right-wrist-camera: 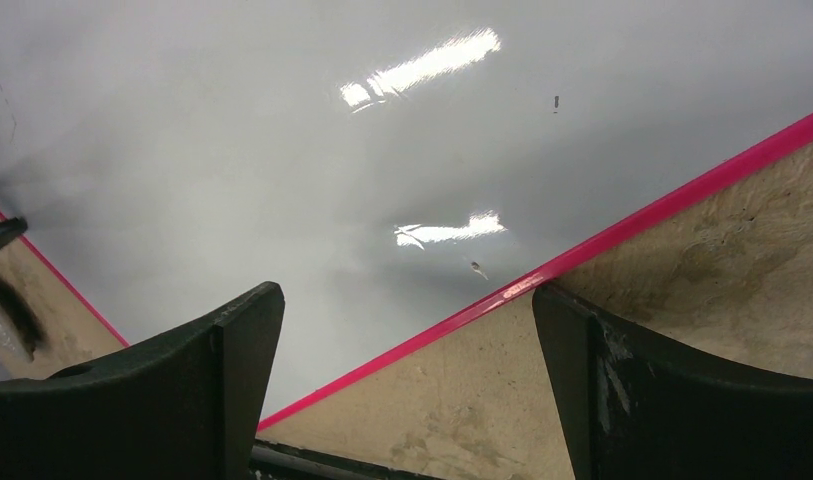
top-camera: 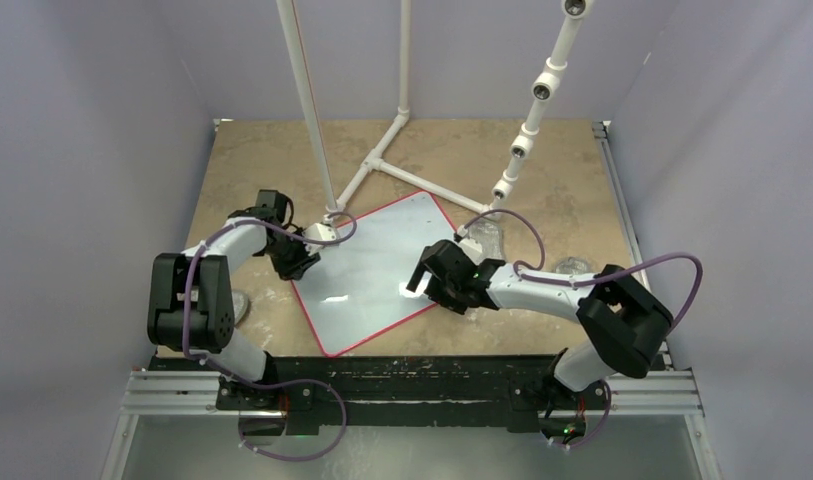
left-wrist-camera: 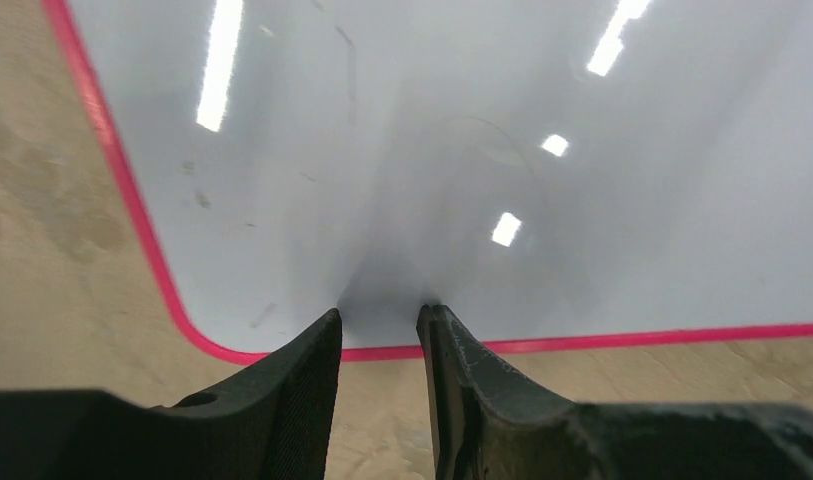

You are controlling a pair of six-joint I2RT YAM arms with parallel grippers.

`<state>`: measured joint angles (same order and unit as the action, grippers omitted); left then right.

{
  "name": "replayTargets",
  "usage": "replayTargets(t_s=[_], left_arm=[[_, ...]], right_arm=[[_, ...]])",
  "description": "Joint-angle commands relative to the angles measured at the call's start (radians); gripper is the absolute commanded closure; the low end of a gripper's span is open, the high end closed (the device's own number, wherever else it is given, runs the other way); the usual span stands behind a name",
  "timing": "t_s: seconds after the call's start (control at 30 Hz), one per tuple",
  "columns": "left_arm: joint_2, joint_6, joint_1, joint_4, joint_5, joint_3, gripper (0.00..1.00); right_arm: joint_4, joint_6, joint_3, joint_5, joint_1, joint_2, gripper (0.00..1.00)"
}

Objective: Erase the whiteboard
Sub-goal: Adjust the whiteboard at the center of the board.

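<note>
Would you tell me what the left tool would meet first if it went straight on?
The whiteboard: the left tool points at its white face just inside the edge, seemingly with nothing between.

Robot lab booth: plain enclosing walls [top-camera: 82, 150], pipe frame [top-camera: 382, 160].

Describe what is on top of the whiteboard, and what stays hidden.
The whiteboard carries only faint grey smudges and light glare. The left gripper and right gripper hang over opposite edges; from above they cover the patches beneath them.
</note>
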<state>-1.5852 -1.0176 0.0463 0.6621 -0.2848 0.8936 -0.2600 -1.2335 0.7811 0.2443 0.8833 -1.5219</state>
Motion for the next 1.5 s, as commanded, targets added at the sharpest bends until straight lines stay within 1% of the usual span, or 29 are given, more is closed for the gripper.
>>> replayTargets(t_s=[0.0,0.13,0.2,0.27,0.4,0.53,0.63,0.7,0.83,0.97,1.07,1.2,1.3,1.47], left_arm=[[-0.026,0.003,-0.006,0.149,-0.007,-0.023,0.65],[0.022,0.133,-0.008,0.075,-0.030,0.104,0.63],[0.022,0.215,-0.009,-0.004,0.001,0.149,0.63],[0.019,0.270,-0.011,-0.101,0.045,0.162,0.63],[-0.015,0.329,-0.013,-0.245,0.132,0.150,0.63],[-0.044,0.348,-0.014,-0.423,0.239,0.085,0.64],[-0.073,0.352,-0.013,-0.517,0.271,0.051,0.64],[-0.094,0.348,-0.011,-0.530,0.274,0.040,0.63],[-0.116,0.294,-0.008,-0.523,0.252,0.001,0.60],[-0.094,0.208,0.011,-0.412,0.184,-0.037,0.59],[-0.062,0.117,0.037,-0.388,0.203,-0.102,0.58],[-0.037,0.038,0.046,-0.292,0.148,-0.140,0.59],[0.013,-0.033,0.061,-0.209,0.099,-0.171,0.59],[0.130,-0.126,0.092,-0.096,0.056,-0.225,0.60]], right_arm=[[-0.048,0.008,-0.069,0.128,-0.024,-0.034,0.01],[-0.038,-0.001,-0.107,0.139,-0.023,-0.005,0.01],[-0.030,-0.007,-0.127,0.132,-0.021,0.008,0.01],[-0.026,-0.022,-0.149,0.128,-0.016,0.022,0.01],[-0.019,-0.044,-0.177,0.125,-0.005,0.038,0.02],[-0.011,-0.049,-0.184,0.118,-0.001,0.042,0.02],[-0.007,-0.054,-0.187,0.118,0.001,0.047,0.02],[-0.004,-0.061,-0.194,0.118,0.003,0.055,0.02],[0.006,-0.071,-0.211,0.114,0.005,0.070,0.02],[0.022,-0.077,-0.228,0.108,0.006,0.073,0.02],[0.020,-0.087,-0.228,0.113,0.006,0.065,0.01],[0.014,-0.100,-0.232,0.114,0.006,0.068,0.01],[-0.003,-0.102,-0.237,0.108,0.007,0.079,0.01],[-0.041,-0.096,-0.237,0.128,0.006,0.088,0.01]])
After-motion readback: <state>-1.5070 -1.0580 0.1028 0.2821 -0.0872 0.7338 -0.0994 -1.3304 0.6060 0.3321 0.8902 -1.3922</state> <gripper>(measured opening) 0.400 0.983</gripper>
